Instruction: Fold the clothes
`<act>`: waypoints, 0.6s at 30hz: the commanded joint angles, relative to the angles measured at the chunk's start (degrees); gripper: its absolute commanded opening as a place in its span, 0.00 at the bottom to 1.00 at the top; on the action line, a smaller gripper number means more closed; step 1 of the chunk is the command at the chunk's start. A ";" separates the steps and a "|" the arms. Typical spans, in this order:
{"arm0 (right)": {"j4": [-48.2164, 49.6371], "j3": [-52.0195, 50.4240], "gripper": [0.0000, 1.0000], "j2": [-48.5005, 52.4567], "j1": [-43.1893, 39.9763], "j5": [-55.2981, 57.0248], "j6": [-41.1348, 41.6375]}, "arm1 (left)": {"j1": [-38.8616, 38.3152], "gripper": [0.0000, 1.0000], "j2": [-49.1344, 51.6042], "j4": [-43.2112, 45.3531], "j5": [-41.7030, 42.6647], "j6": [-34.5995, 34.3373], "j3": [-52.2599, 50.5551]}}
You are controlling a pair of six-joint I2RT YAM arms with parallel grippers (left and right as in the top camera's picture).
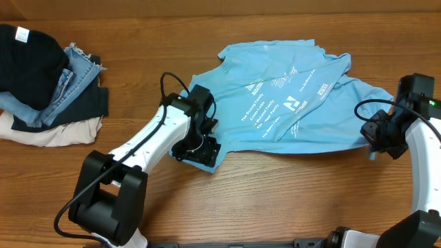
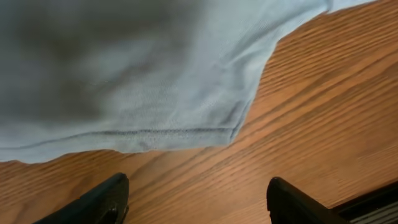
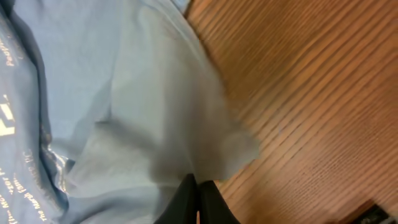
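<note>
Overhead, 12 o'clock being the far edge of the table (image 1: 275, 207): the T-shirt (image 1: 289, 103) lies spread, white print (image 1: 275, 103) up, right of centre. Its widest spread runs from about 8 o'clock to 3 o'clock, rumpled along the far side. We cannot tell which way the collar points. A pile of other garments (image 1: 48, 83) sits well apart at 10 o'clock and is not involved.

The left pincer (image 1: 196, 148) is at the cloth's 8 o'clock end, over the low corner. From its own wrist camera, its fingers (image 2: 106, 199) stand apart with bare wood between them. The hemmed corner (image 2: 233, 134) lies just ahead at 12 o'clock, flat on the table and ungripped, with the hem running 9 to 3 across the jaws' line.

The right pincer (image 1: 375, 134) is at the 3 o'clock edge. In its wrist view the fingers are together at 6 o'clock, and we judge them clamped on a flap of the T-shirt (image 3: 155, 112) that rises away toward 11 o'clock.

Our reading is that one end is held and the other is not. The coming move turns on that short gap ahead of the left pincer, which is the nearer arm for this corner. It would have to advance toward 12 o'clock in its own view and get a finger under the hem before closing. The risk is that thin cloth lying flat on wood gets pushed along instead of caught.
</note>
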 commanded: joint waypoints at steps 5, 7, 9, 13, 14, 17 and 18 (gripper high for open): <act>0.13 0.63 0.04 -0.37 -0.28 1.53 -0.63 | -0.26 0.77 0.39 13.09 -1.81 -5.16 -8.44; 0.17 0.63 0.04 -0.37 -0.28 1.49 -0.66 | -0.26 0.78 0.42 16.17 -4.94 -7.45 -9.90; 0.26 0.63 0.04 -0.37 -0.28 1.03 -0.63 | -0.22 0.64 0.42 18.84 -4.94 -7.98 -11.39; 0.31 0.63 0.04 -0.37 -0.28 1.05 -0.63 | -0.09 0.04 0.42 18.91 -7.19 -11.67 -13.18; 0.31 0.63 0.04 -0.37 -0.28 1.07 -0.66 | 0.26 0.04 0.31 16.68 -7.06 -15.15 -12.87; -0.28 0.63 0.04 -0.37 -0.28 1.09 -0.68 | 5.77 0.04 -3.34 -1.09 -7.04 -28.94 -9.53; -0.59 0.63 0.04 -0.37 -0.28 1.11 -0.83 | 7.87 0.04 -5.57 -4.07 -6.99 -30.18 -9.31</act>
